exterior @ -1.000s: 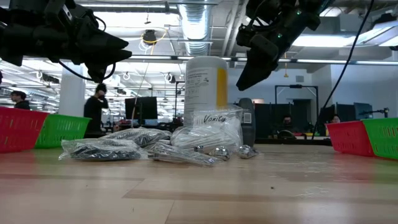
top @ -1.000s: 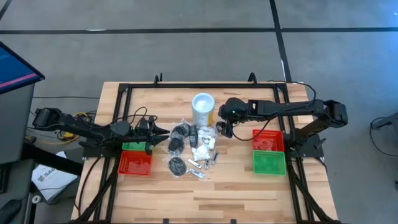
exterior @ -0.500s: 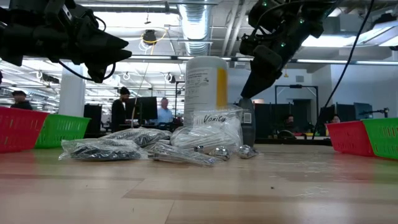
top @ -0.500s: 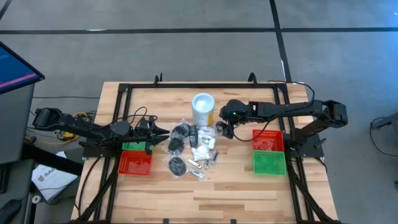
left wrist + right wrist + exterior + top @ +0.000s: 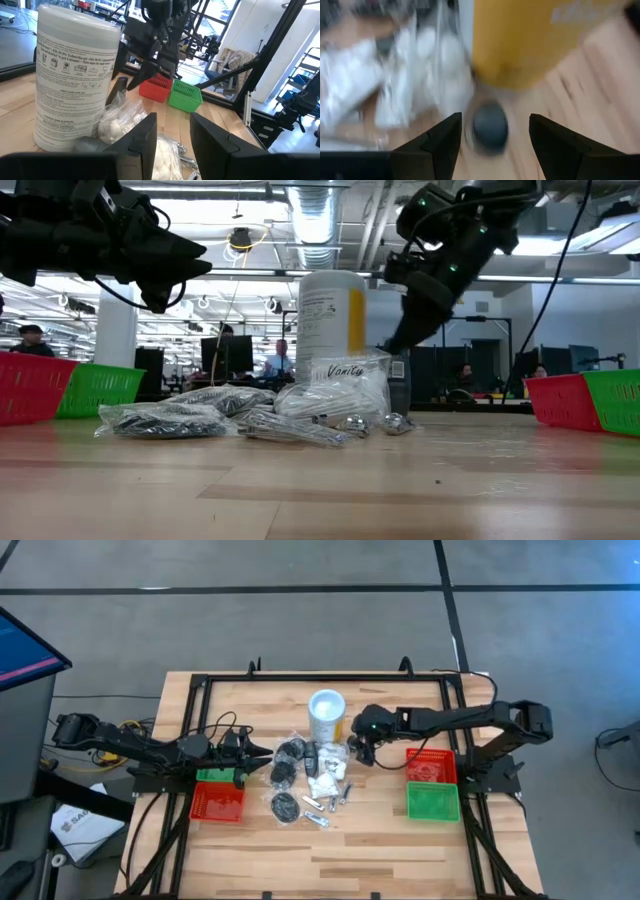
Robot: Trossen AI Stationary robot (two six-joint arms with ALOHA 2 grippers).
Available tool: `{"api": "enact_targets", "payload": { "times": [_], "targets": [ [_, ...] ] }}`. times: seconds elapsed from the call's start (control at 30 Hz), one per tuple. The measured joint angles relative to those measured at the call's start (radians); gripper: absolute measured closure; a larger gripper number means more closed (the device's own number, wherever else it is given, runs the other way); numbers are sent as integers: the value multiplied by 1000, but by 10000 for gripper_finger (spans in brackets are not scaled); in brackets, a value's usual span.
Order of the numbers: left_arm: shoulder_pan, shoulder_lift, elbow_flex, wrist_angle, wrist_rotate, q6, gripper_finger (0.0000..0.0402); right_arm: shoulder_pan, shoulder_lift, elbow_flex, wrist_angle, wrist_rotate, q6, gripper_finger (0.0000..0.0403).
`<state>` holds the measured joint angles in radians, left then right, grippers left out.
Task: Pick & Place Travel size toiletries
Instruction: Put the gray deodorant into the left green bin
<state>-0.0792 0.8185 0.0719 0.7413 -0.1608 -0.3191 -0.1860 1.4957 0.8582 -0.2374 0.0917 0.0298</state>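
Right gripper (image 5: 357, 750) half open, empty, poised over a dark round item (image 5: 490, 125) (probably a cap, view's blurry) beside the white canister (image 5: 326, 716), at the toiletries pile (image 5: 308, 783) mid-table. Descend straight, centre it, avoid canister. Left gripper (image 5: 262, 762) part-open, empty, waiting nearby.

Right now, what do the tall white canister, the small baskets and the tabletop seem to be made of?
Canister: looks like smooth matte white plastic with a printed yellow and white label.
Red basket and green basket: seem moulded plastic, judging by their open mesh walls and bright, uniform colour.
Tabletop: wood, probably butcher block, with visible joined strips, grain and a light sheen.
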Motion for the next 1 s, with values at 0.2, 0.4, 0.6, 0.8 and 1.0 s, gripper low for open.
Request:
{"api": "enact_targets", "payload": {
  "times": [0.2, 0.4, 0.6, 0.8, 1.0],
  "targets": [
    [0, 0, 0, 0, 0, 0, 293, 0, 22, -28, 75, 0, 2, 182],
    [0, 0, 0, 0, -1, 0, 293, -2, 64, -28, 98, 0, 0, 182],
    [0, 0, 0, 0, -5, 0, 293, -2, 133, -28, 123, 0, -3, 182],
    [0, 0, 0, 0, -4, 0, 293, -2, 172, -28, 145, 0, 3, 183],
    [0, 0, 0, 0, -3, 0, 293, -6, 178, -27, 150, -1, 21, 219]
  ]
}}
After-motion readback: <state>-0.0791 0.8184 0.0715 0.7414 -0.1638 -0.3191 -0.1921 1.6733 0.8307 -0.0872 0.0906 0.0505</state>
